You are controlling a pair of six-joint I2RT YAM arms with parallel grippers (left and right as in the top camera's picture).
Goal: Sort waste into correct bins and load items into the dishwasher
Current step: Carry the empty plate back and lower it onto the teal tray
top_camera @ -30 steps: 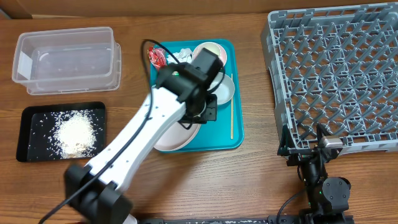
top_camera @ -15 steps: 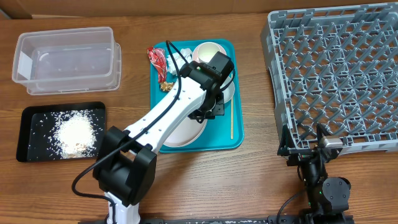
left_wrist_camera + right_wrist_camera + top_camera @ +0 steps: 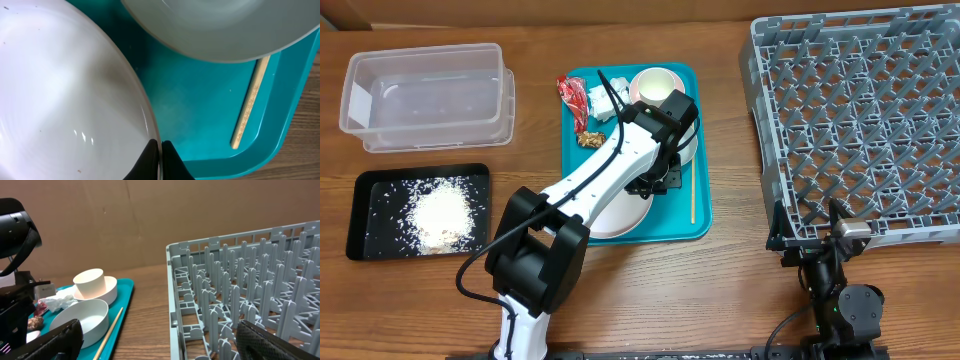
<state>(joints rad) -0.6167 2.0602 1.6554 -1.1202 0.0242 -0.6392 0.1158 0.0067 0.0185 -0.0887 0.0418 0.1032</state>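
My left gripper (image 3: pixel 160 149) is shut on the right rim of the pale round plate (image 3: pixel 65 100), which lies on the teal tray (image 3: pixel 700 228). Overhead, the left gripper (image 3: pixel 656 182) sits between the plate (image 3: pixel 612 215) and the grey-blue bowl (image 3: pixel 687 146). The thin wooden stick (image 3: pixel 693 195) lies along the tray's right side. A white cup (image 3: pixel 653 86) stands in the pink bowl (image 3: pixel 672 75). A red wrapper (image 3: pixel 572 92), a white napkin (image 3: pixel 603 96) and a brown lump (image 3: pixel 590 138) lie at the tray's back left. My right gripper (image 3: pixel 160 347) stands open beside the dish rack (image 3: pixel 860 120).
A clear tub (image 3: pixel 430 95) stands at the back left. In front of it is a black tray (image 3: pixel 370 215) with white rice crumbs (image 3: pixel 440 212). The left arm (image 3: pixel 590 185) stretches across the tray's middle. Bare wood lies between the teal tray and the rack.
The left arm's lower links have swung right, uncovering the red wrapper and brown lump. Its gripper has stayed at the plate's right rim. The right arm has not moved.
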